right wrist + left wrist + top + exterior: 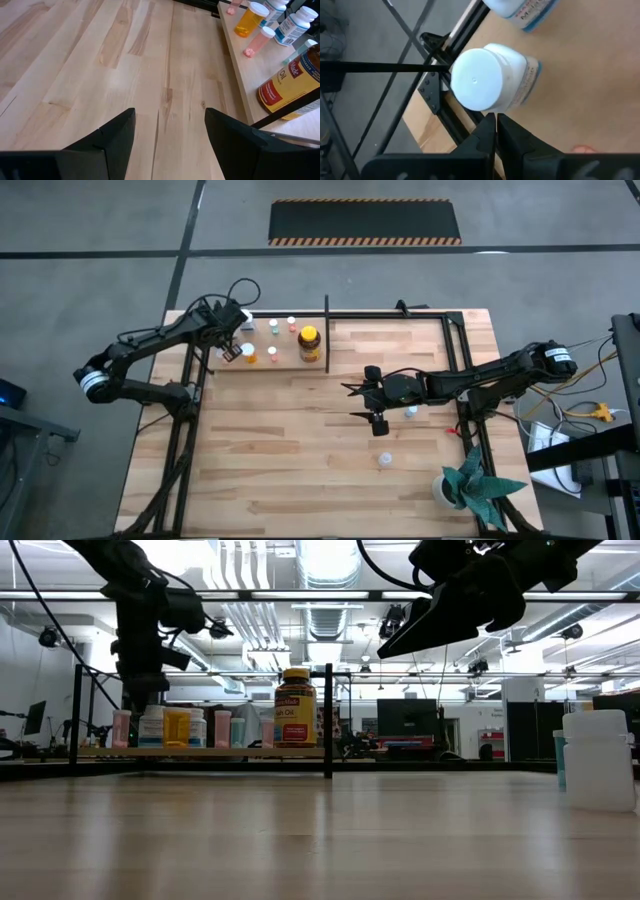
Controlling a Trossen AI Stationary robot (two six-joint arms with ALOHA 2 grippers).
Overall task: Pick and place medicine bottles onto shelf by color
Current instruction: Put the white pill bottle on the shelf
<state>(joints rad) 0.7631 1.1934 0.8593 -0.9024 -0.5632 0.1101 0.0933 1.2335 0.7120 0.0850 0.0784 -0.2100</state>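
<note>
The shelf (285, 362) stands at the table's far left, with several small medicine bottles upright on its wooden board beside a larger amber jar (309, 343). My left gripper (495, 120) is shut and hangs over the shelf's left end, its tips right beside a white-capped white bottle (482, 77). My right gripper (366, 404) hovers open over the table's middle, nothing between its fingers (117, 132). A pale blue bottle (411, 412) stands on the table under the right arm. A white bottle (385, 461) stands nearer the front. My left gripper's shut fingertips (489, 125) stand at the lower side of the white-capped bottle (492, 107), slanting down from above. Whether they touch it, I cannot tell. The bottle stands upright on the shelf board.
A white pot with a green plant (465, 485) sits at the near right corner. The shelf's black divider post (328, 720) rises just right of the amber jar (295, 708). Black frame tubes (455, 345) run along the table's far and right sides. Bare wood lies in the middle (290, 440).
</note>
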